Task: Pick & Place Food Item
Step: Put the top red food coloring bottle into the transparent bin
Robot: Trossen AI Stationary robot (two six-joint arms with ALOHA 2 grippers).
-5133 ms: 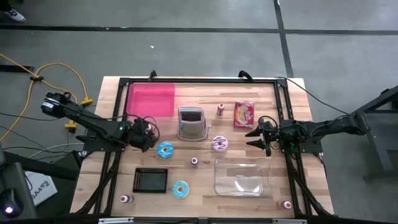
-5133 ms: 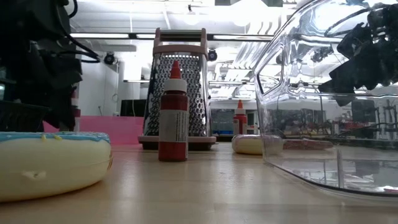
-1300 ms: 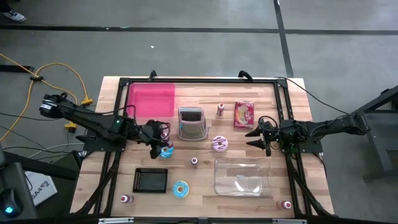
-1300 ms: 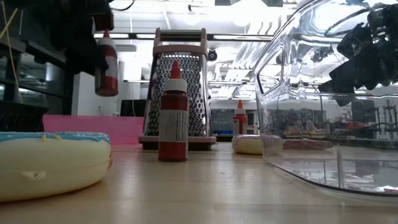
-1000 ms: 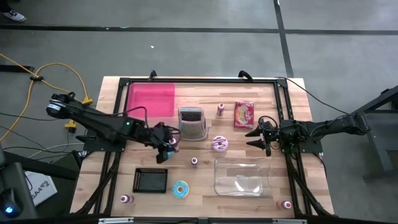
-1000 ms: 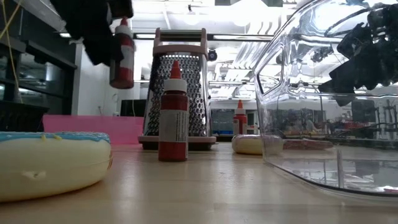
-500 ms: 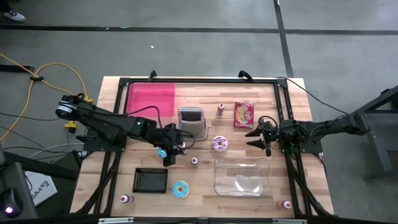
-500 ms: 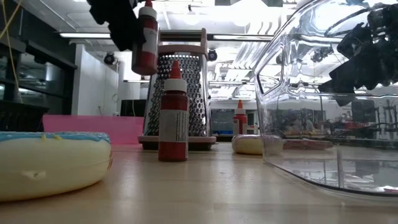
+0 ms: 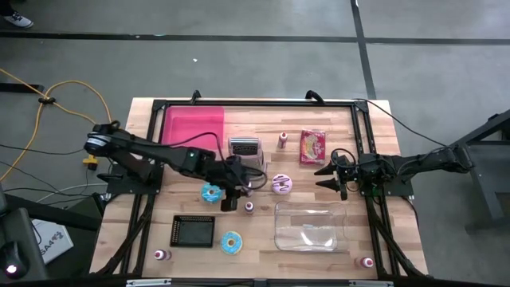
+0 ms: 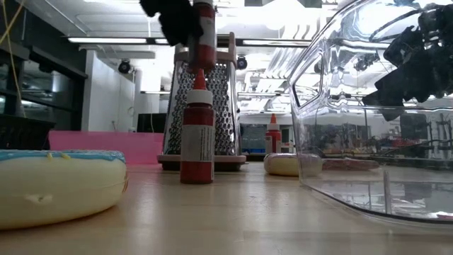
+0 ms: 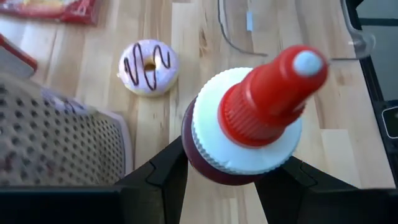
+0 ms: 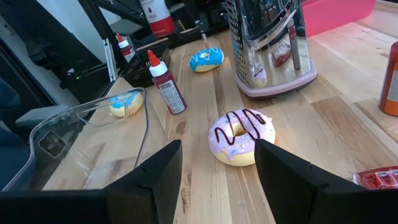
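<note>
My left gripper (image 9: 241, 188) is shut on a red sauce bottle (image 11: 249, 124) with a white collar and a red cap. It holds the bottle in the air just in front of the grater (image 9: 246, 156) and above another red bottle (image 10: 197, 134) that stands on the table. The held bottle also shows in the low view (image 10: 204, 35). A pink-iced donut (image 9: 282, 184) lies on its flat underside just to the right. My right gripper (image 9: 323, 177) is open and empty, right of that donut. My left gripper pinches the bottle's dark red body just under the white collar (image 11: 189, 142) between its two fingers (image 11: 158, 180), one on each side. The fingers come slanting down from the table's left. The bottle stands upright, cap up, lifted clear of the table.
A clear plastic container (image 9: 307, 226) lies at the front right. Two blue-iced donuts (image 9: 211, 192) (image 9: 232, 242), a black tray (image 9: 194, 230), a pink mat (image 9: 194, 127), a red packet (image 9: 313, 146) and small red bottles (image 9: 283, 141) (image 9: 162, 255) (image 9: 366, 261) are spread about.
My left gripper has carried the red bottle toward the table's right edge and a little upward, from beside the blue donut to in front of the grater. The bottle has stayed upright and is now clear of the table.
</note>
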